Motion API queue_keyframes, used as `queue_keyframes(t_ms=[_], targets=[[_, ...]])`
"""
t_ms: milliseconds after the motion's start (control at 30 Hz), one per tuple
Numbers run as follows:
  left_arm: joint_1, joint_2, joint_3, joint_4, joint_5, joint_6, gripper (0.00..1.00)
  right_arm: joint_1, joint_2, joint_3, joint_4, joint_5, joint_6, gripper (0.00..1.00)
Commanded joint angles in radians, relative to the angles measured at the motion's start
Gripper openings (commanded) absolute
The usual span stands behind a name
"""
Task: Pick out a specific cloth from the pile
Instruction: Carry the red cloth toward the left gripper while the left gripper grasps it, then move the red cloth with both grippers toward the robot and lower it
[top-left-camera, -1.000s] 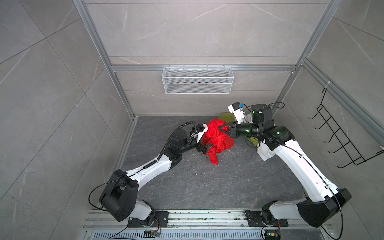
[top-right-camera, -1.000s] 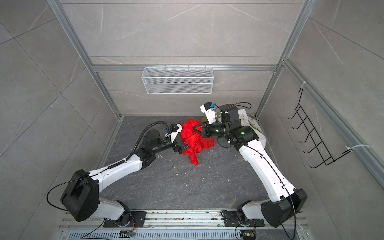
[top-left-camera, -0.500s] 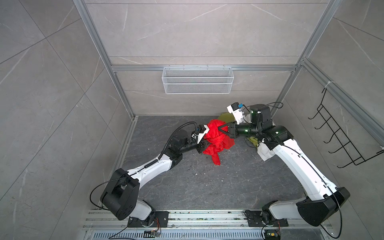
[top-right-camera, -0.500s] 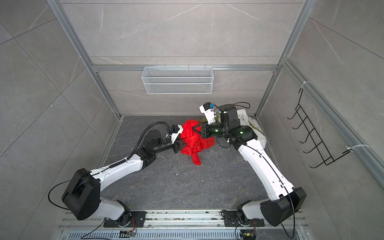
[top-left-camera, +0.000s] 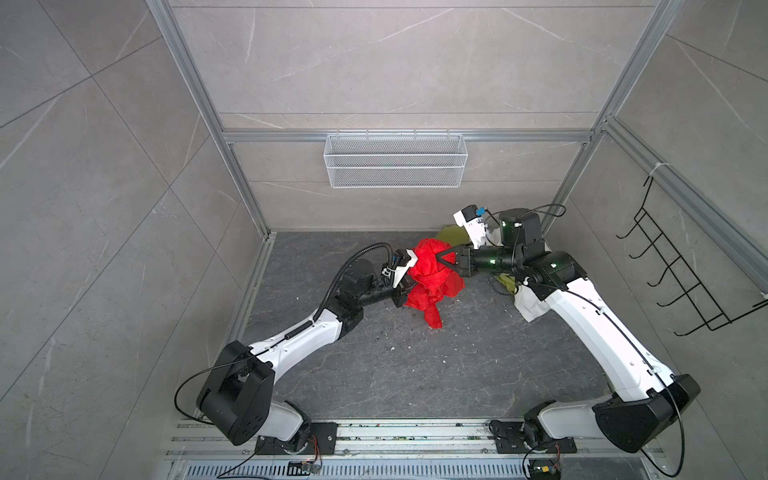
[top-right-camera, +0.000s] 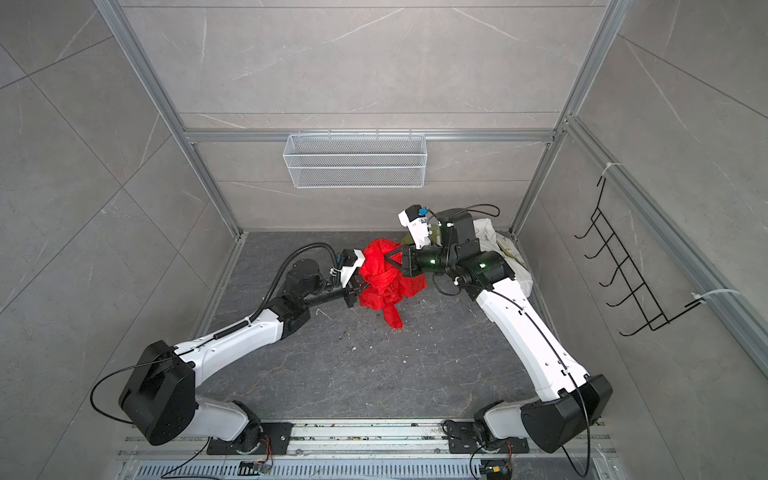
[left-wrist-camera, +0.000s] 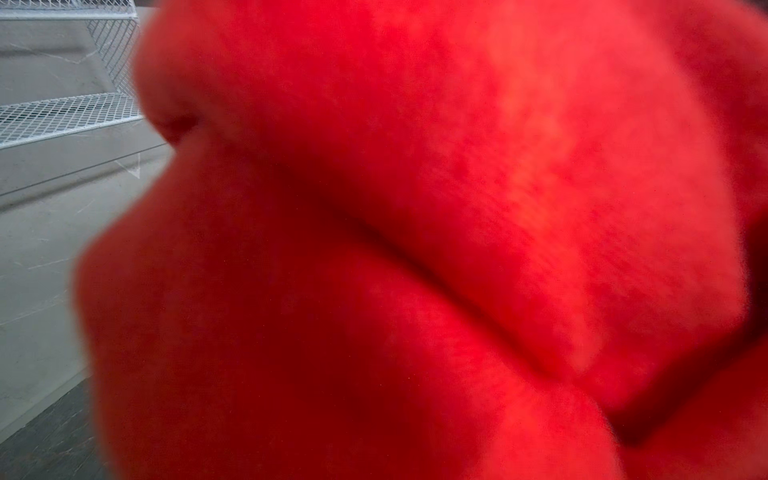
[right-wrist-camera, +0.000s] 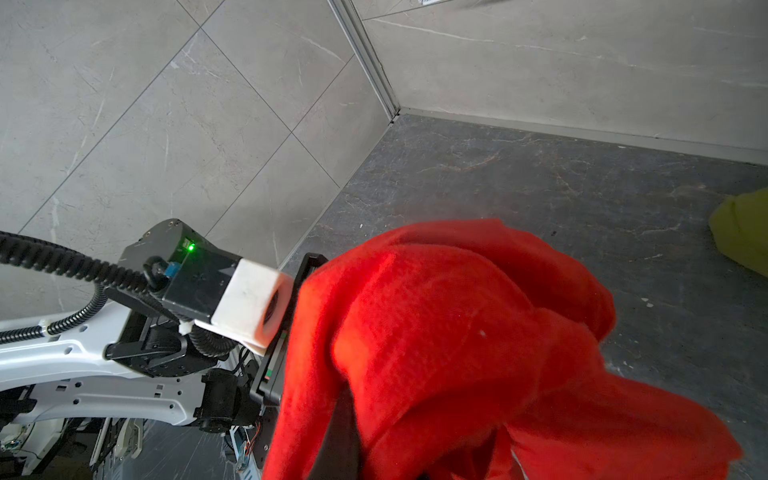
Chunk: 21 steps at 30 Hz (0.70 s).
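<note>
**A:** Where is the red cloth (top-left-camera: 432, 282)?

**B:** It is forward of the wire basket (top-left-camera: 395, 166) and lower, in line with the basket's right half. It is bunched into a wrinkled lump strung between the two arms. One tail hangs toward the desk (top-left-camera: 415, 374), and I cannot tell whether that tail touches.

**A:** And the right jaws?

**B:** They are pressed together on a fold at the side of the lump toward the basket's right end. In both top views their black wedge is sunk in red. The right wrist view shows a dark finger (right-wrist-camera: 336, 436) with the cloth draped over it.

**A:** The left jaws?

**B:** They are closed as well, pinching the red cloth on the side toward the basket's middle. Their tips are buried in the folds. The left wrist view is almost all blurred red, with a strip of the basket at its edge.

**A:** And the pile (top-right-camera: 505, 249)?

**B:** It sits forward of the basket and beyond its right end, by the corner post, partly under the right arm (top-left-camera: 602, 324). The white garment (top-left-camera: 530, 305) and the olive-green cloth (top-left-camera: 455, 235) both show there. In the right wrist view, bare desk separates the olive-green cloth from the red one.

**A:** Anything else?

**B:** A black hook rack (top-left-camera: 681, 282) hangs on the side wall, well right of the basket.
</note>
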Motion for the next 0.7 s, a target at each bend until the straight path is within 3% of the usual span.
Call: queue_keyframes(t_ms=[0, 667], targets=[[0.002, -0.071, 0.002, 0.015, 0.022, 0.015, 0.0, 0.013, -0.01, 0.042, -0.022, 0.003, -0.033, 0.0], [-0.005, -0.26, -0.093, -0.099, 0.021, 0.001, 0.0, 0.126, -0.066, 0.063, -0.154, 0.085, -0.058, 0.0]])
